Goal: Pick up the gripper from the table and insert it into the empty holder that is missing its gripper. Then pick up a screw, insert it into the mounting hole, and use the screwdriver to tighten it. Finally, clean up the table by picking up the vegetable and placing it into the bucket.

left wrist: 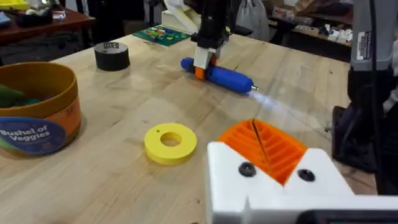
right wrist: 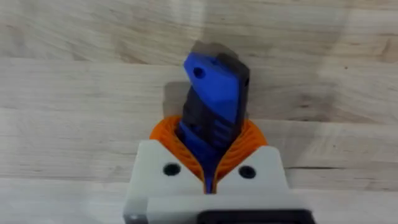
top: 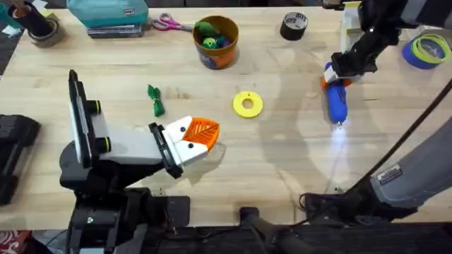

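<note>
The blue screwdriver lies low over the table at the right, its bit end casting a bright glow on the wood. My right gripper is shut on its rear end; the right wrist view shows the blue body clamped between the orange pads. My left gripper rests near the table's front, shut, its two orange tips pressed together on nothing. The green vegetable lies on the table behind it. The orange-brown bucket stands at the back with toys inside. The loose gripper, empty holder and screw are out of view.
A yellow disc lies mid-table between the grippers. At the back are a black tape roll, scissors and a teal box. Blue tape rolls sit far right.
</note>
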You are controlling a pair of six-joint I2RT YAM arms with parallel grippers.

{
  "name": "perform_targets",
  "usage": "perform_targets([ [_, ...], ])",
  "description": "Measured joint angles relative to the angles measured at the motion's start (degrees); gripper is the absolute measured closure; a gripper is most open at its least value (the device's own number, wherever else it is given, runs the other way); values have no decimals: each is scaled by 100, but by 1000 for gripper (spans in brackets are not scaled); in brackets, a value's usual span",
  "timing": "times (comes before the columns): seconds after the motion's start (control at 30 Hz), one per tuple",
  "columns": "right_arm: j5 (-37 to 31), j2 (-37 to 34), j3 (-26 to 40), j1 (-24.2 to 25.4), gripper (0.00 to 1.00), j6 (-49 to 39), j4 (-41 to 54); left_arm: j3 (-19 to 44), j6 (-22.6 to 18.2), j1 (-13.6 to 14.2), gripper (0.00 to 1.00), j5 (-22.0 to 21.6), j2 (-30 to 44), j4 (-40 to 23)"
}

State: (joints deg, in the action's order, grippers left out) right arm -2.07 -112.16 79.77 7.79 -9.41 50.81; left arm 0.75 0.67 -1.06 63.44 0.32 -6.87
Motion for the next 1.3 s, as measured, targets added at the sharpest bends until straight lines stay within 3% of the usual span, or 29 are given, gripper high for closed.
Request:
perform_targets([
  [0.27,114,-45,374,-13,978,90,394,0,0,0,993,-1,0,0],
  [0.53,149,398,1689,-165,978,216,754,0,0,0,993,0,-2,0],
  [1.0,169,1281,4275,-1475,978,367,824,0,0,0,993,0,0,0],
  [1.3,726,1536,4907,-2271,978,455,481,0,0,0,993,0,0,0],
])
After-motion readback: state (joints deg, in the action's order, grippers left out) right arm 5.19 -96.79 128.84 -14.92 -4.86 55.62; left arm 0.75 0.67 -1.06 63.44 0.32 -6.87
